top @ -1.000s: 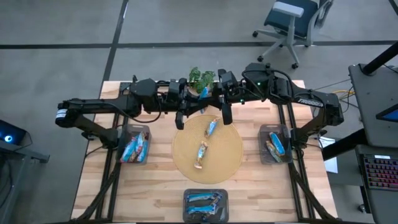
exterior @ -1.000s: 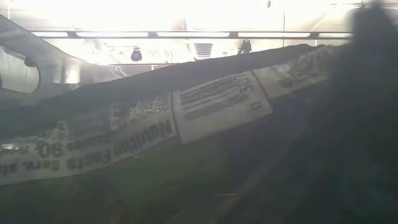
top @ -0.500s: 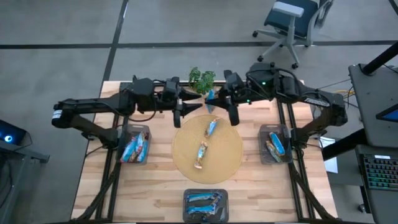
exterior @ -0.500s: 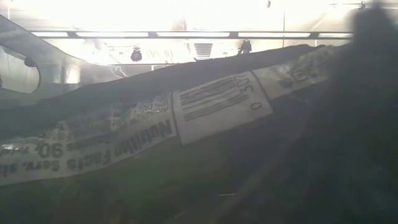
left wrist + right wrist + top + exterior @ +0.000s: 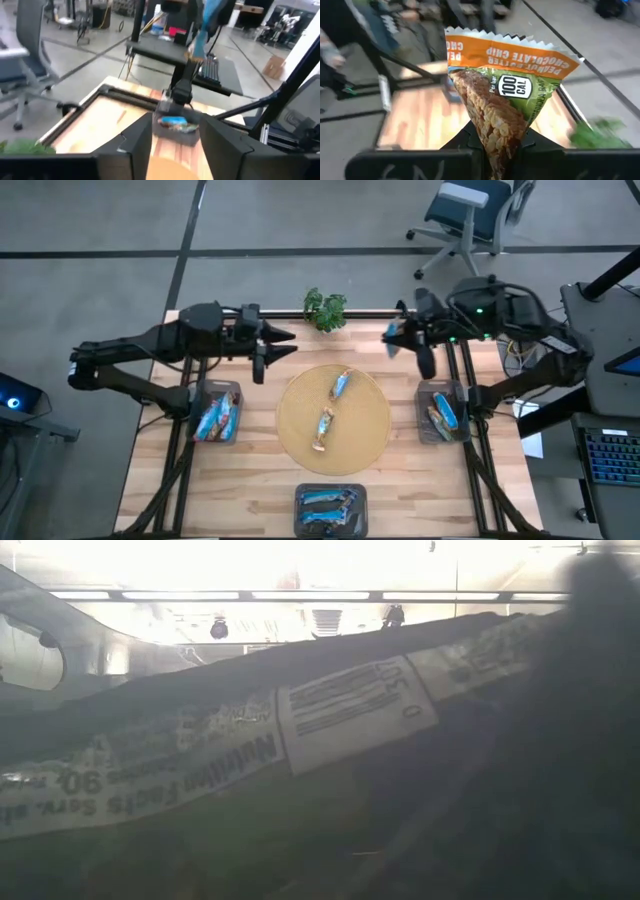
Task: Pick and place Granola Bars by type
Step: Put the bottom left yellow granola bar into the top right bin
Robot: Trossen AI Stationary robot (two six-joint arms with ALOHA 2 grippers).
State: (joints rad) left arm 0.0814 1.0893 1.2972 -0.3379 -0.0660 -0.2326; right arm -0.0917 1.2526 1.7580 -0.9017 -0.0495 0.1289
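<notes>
My right gripper (image 5: 402,340) hovers over the table's far right part, shut on a granola bar (image 5: 506,95) with an orange and green wrapper front; the bar's other side shows blue (image 5: 391,340). My left gripper (image 5: 277,352) hangs open and empty over the far left part, fingers pointing toward the table's middle. Two more granola bars (image 5: 341,384) (image 5: 323,427) lie flat on a round tan mat (image 5: 370,435). The low view is blocked by a bar's wrapper (image 5: 340,710) right at the lens. My right gripper pinches the granola bar's one end (image 5: 495,142) between its two fingers. The fingers come from the table's right side, slanting a little downward. The bar sticks out beyond the fingertips, its crimped orange end (image 5: 510,50) farthest from them, lifted clear of the table.
Three grey bins with bars stand at the left (image 5: 216,414), the right (image 5: 441,412) and the near edge (image 5: 330,508). A small green plant (image 5: 325,308) sits at the far edge. Arm frames run along both sides of the table.
The two grippers met over the far middle a second ago and have drawn apart. My right gripper has gone toward the table's right edge, carrying the bar. My left gripper has gone back toward the left edge without it.
</notes>
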